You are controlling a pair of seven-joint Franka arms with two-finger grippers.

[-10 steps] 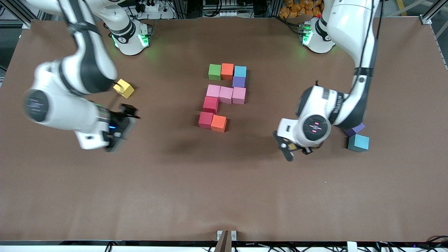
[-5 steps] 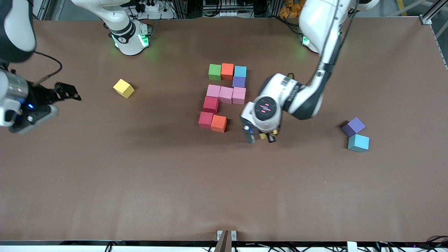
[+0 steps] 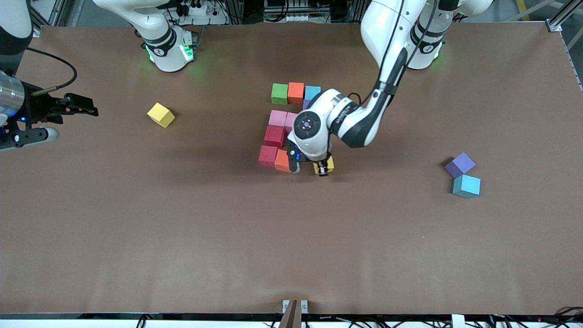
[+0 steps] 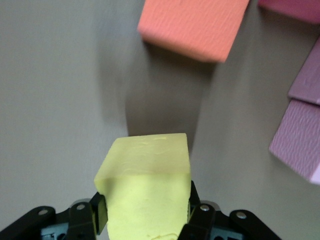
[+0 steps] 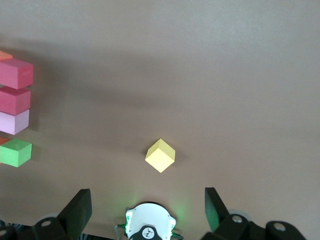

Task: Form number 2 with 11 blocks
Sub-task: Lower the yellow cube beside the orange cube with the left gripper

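Front view, two yellow blocks (image 3: 161,115), one (image 4: 147,187) in left fingers (image 4: 98,214), right fingers (image 5: 77,210) wide, pink ones maybe three.

Robotics lab bench: two white Franka arms, bases (image 3: 168,48) and (image 3: 421,45) bolted at 12 o'clock on a brown matte tabletop (image 3: 291,237). Aluminium framing (image 3: 562,16), power strips and bundled black cables (image 3: 291,11) line the 12 o'clock edge.

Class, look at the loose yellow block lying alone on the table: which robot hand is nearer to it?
Right. The right hand is open high above the table, away from the loose yellow block, toward the right arm's end. The left hand holds another yellow block by the orange block.
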